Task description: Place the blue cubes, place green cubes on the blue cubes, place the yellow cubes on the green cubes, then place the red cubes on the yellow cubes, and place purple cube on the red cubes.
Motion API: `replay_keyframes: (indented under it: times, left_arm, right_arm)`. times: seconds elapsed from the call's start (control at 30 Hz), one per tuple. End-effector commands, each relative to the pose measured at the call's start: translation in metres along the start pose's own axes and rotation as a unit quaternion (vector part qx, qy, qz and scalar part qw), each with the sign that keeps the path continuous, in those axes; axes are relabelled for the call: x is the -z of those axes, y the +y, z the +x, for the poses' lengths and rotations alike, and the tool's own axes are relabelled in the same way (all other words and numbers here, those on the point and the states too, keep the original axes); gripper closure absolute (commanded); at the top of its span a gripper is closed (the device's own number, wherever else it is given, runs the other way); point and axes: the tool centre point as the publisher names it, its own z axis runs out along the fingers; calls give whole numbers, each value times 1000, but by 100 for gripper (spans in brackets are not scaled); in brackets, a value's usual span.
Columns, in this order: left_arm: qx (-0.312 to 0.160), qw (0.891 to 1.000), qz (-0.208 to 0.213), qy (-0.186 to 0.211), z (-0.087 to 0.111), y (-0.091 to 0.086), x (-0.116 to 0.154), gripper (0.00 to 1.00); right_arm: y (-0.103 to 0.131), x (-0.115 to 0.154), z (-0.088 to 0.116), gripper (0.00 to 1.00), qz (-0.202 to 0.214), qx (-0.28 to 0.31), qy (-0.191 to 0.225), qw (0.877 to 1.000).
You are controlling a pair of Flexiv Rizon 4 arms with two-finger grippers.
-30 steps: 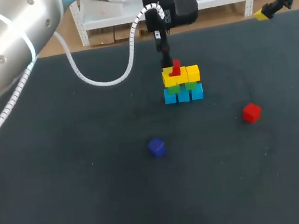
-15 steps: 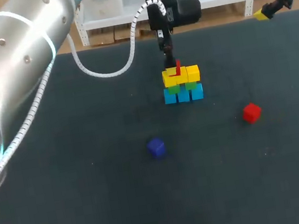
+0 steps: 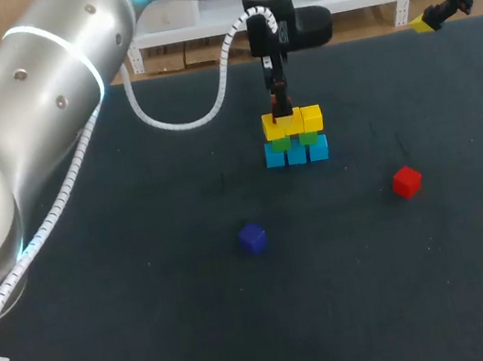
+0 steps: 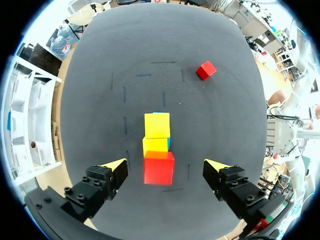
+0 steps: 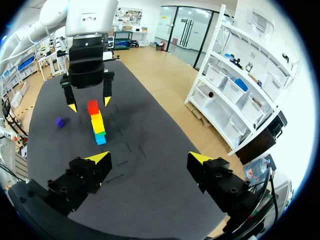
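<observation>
Plainly left tool (image 4: 165, 166) spread wide, empty, above stacked red cube (image 4: 159, 171); loose red cube (image 3: 406, 181), purple cube (image 3: 252, 237) apart.

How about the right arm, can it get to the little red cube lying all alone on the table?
Probably yes. The small red cube lies by itself on the dark table, on that arm's side, with nothing near it. The right pincer is open and empty.

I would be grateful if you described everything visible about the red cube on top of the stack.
The red cube is a small, plain, matte block with crisp edges. It rests level on the yellow cubes, at one end of the stack. The left gripper hovers over it, jaws open on either side with a gap, not touching it.
</observation>
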Motion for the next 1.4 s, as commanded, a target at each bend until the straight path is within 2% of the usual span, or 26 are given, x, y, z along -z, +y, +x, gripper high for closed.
replay_keyframes:
  times: [0.03, 0.1, 0.17, 0.2, 0.37, 0.8, 0.87, 1.0, 1.4]
  left_arm:
    - [5, 1000, 6, 2, -3, 7, -2, 6]
    - [6, 1000, 6, 2, -3, 8, -2, 13]
    - [8, 1000, 5, 1, -3, 8, -3, 32]
    - [9, 1000, 5, 1, -2, 8, -3, 38]
    - [10, 1000, 4, 0, -2, 9, -3, 51]
    - [9, 1000, 4, -1, 0, 12, -5, 55]
    - [8, 1000, 4, -2, 0, 13, -5, 60]
    - [6, 1000, 3, -2, 0, 13, -5, 62]
    - [8, 1000, 3, -7, 2, 13, -5, 78]
  right_arm:
    - [-1, 0, 1, 0, -2, 1, -2, 1000]
    - [-1, 0, 1, 0, -2, 1, -2, 1000]
    - [-1, 0, 1, 0, -2, 1, -2, 1000]
    - [-1, 0, 1, 0, -2, 1, -2, 1000]
    - [-1, 0, 1, 0, -2, 1, -2, 1000]
    - [-1, 0, 1, 0, -2, 1, -2, 1000]
    - [-1, 0, 1, 0, -2, 1, -2, 1000]
    - [-1, 0, 1, 0, -2, 1, -2, 1000]
    - [-1, 0, 1, 0, -2, 1, -2, 1000]
